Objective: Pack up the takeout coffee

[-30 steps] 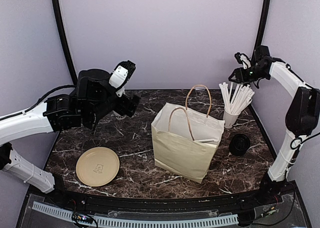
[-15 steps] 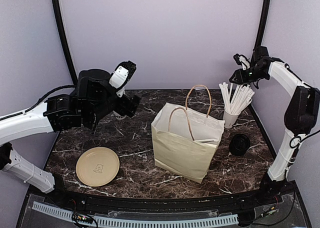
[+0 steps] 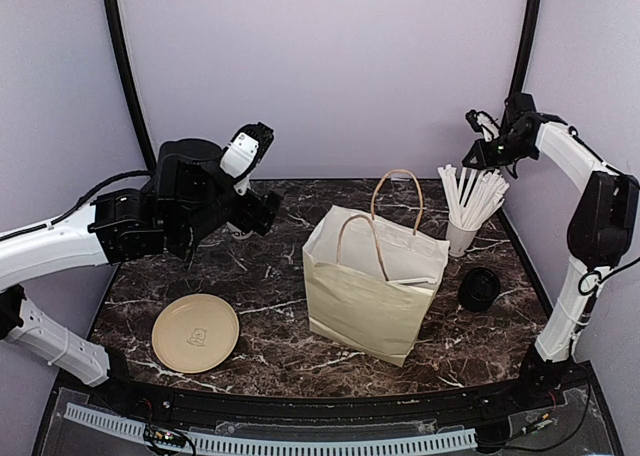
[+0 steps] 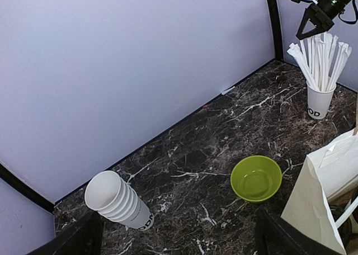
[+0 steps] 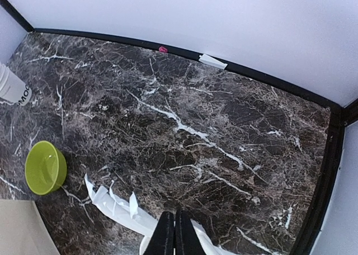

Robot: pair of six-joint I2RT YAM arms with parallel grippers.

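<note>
The takeout coffee is not in view; it may be hidden inside the tall cream paper bag (image 3: 365, 296) (image 4: 316, 210) that stands open at mid-table with a white straw lying across its mouth. My right gripper (image 3: 482, 152) (image 5: 174, 232) (image 4: 316, 19) hangs high at the back right, just above the white cup of straws (image 3: 462, 238) (image 4: 320, 101). Its fingers are pressed together with a white straw between them. My left gripper (image 3: 262, 208) (image 4: 182, 245) hovers over the back left of the table, its fingers spread wide at the frame's bottom corners and holding nothing.
A black round object (image 3: 479, 288) sits right of the bag. A beige plate (image 3: 195, 332) lies front left. A green bowl (image 4: 256, 178) (image 5: 45, 167) and a stack of lidless white cups (image 4: 117, 201) (image 5: 10, 84) stand near the back wall.
My right gripper's fingers have closed on one of the straws, with the arm shifting only slightly. The left arm has not moved.
</note>
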